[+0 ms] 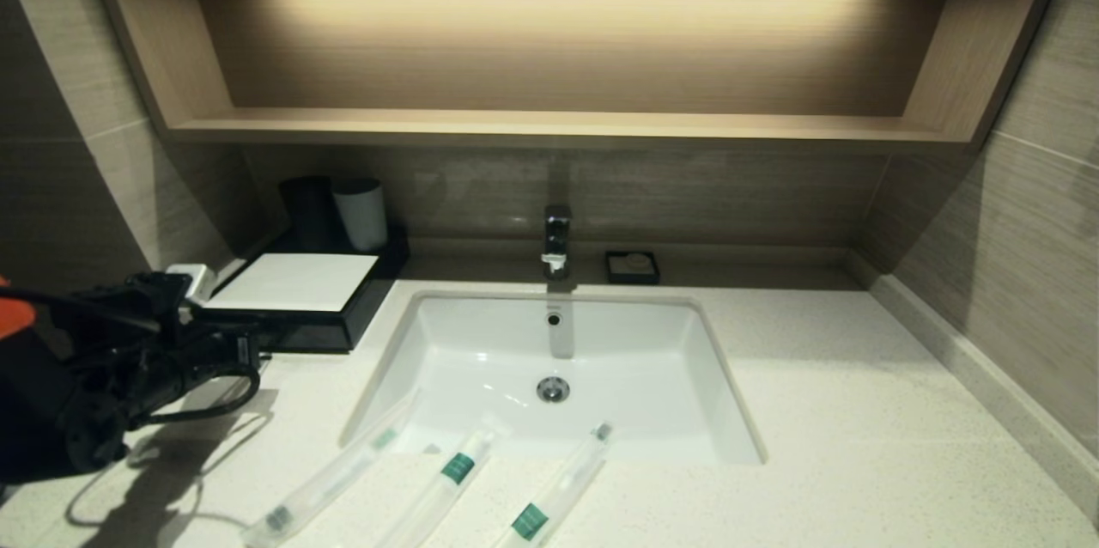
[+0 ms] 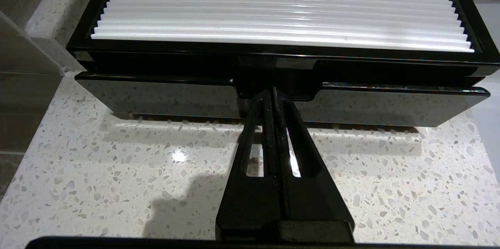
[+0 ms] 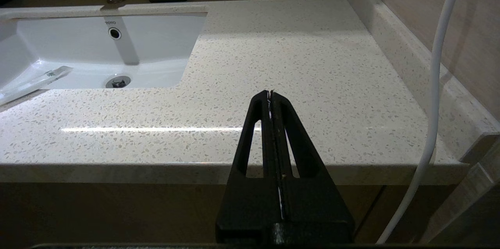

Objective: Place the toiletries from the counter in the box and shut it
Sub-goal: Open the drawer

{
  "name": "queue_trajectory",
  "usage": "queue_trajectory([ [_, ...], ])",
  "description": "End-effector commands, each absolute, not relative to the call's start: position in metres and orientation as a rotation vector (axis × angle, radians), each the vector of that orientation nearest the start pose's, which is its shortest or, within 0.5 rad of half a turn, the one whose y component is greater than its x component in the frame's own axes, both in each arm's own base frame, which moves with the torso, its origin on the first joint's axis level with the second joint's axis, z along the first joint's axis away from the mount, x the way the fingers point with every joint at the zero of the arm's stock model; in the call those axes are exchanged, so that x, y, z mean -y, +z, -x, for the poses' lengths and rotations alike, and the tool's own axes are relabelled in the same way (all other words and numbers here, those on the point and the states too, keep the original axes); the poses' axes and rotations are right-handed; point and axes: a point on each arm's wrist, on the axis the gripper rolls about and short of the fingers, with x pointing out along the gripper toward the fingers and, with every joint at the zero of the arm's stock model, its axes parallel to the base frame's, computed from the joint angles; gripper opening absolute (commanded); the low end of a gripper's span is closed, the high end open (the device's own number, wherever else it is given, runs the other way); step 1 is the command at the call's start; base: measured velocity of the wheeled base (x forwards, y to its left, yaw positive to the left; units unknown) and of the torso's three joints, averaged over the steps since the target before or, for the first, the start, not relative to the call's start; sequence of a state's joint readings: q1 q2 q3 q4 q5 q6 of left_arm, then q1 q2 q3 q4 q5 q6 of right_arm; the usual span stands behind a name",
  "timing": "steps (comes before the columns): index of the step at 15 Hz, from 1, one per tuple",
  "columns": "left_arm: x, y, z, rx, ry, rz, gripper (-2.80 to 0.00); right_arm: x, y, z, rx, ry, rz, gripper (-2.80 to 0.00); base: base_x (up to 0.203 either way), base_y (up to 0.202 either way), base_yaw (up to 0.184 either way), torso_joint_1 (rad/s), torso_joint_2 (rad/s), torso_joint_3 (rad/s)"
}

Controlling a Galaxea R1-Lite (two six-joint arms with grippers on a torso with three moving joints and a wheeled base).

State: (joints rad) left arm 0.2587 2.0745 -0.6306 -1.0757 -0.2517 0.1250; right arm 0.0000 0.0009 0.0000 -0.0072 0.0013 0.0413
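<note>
Already we have our left hand (image 2: 272, 92) at the box (image 1: 296, 282), which sits at the far left of the counter (image 1: 859, 411), against the back wall and just left of the sink (image 1: 549, 359). Its fingers are pressed together into one narrow wedge, and the tip sits in the notch at the middle of the drawer (image 2: 156, 98) front, under the white ribbed top panel (image 2: 281, 7). The drawer stands out a little from the box body, so we judge that opening it is the step in hand. Whether the tip is hooked behind the drawer lip or only touching it, we cannot tell.

Along the near edge of the counter lie the three toiletries, none yet moved: the sleeve with the dark tip (image 1: 330, 479) furthest left, then one green-banded sleeve (image 1: 451, 479), then the other (image 1: 558, 492). All three lie slanted, their far ends reaching over the front rim of the sink.

Our right hand (image 3: 270, 95) waits off the near edge towards the right corner, fingers closed on nothing.

Next, in our view, the drawer wants a straight pull towards the near edge, far enough for a long sleeve to lie inside. A skewed pull could drag the whole box across the stone.
</note>
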Motion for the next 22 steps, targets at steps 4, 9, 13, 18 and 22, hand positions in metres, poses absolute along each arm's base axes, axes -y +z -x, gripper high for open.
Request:
queue_trajectory([
  [4, -0.0802, 0.0606, -0.3256, -0.359, -0.018, -0.032, -2.80, 0.0000, 0.0763, 0.0227, 0.006, 0.002, -0.043, -2.80, 0.000, 0.000, 0.000, 0.000, 0.00, 0.000],
  [9, -0.0807, 0.0602, -0.3261, -0.348, -0.016, -0.036, -2.80, 0.0000, 0.0763, 0.0227, 0.006, 0.002, -0.041, -2.80, 0.000, 0.000, 0.000, 0.000, 0.00, 0.000],
  [13, -0.0804, 0.0586, -0.3273, -0.344, -0.017, -0.036, -2.80, 0.0000, 0.0763, 0.0227, 0.006, 0.002, -0.041, -2.80, 0.000, 0.000, 0.000, 0.000, 0.00, 0.000],
  [18, -0.0812, 0.0566, -0.3280, -0.347, -0.016, -0.037, -2.80, 0.0000, 0.0763, 0.0227, 0.006, 0.002, -0.041, -2.80, 0.000, 0.000, 0.000, 0.000, 0.00, 0.000],
  [22, -0.0815, 0.0548, -0.3297, -0.341, -0.015, -0.038, -2.80, 0.0000, 0.0763, 0.0227, 0.006, 0.002, -0.041, -2.80, 0.000, 0.000, 0.000, 0.000, 0.00, 0.000],
])
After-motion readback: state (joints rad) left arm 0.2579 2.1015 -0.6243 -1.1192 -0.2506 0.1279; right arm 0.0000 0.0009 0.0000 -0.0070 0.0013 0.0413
